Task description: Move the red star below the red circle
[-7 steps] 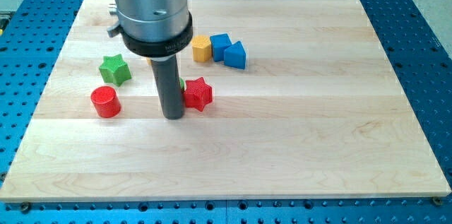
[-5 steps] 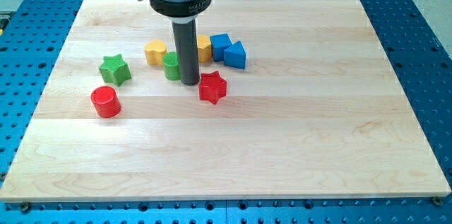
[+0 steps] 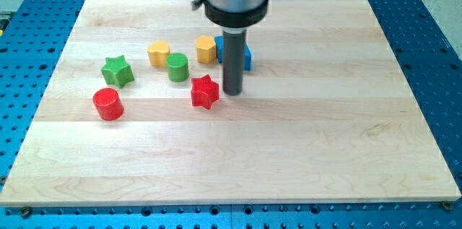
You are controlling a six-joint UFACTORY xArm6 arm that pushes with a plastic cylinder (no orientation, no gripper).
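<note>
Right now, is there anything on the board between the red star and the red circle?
No. In the camera view, the stretch of wood between the red star and the red circle is bare. My tip stands just right of the star, on its far side.

bare board below red star (image 3: 205,91) | red circle (image 3: 107,104) (left) | unobstructed between

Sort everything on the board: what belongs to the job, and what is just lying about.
Job: red star; red circle; my tip, just right of the star.

Lying about: green star; green cylinder; two yellow blocks; blue blocks behind the rod.
</note>
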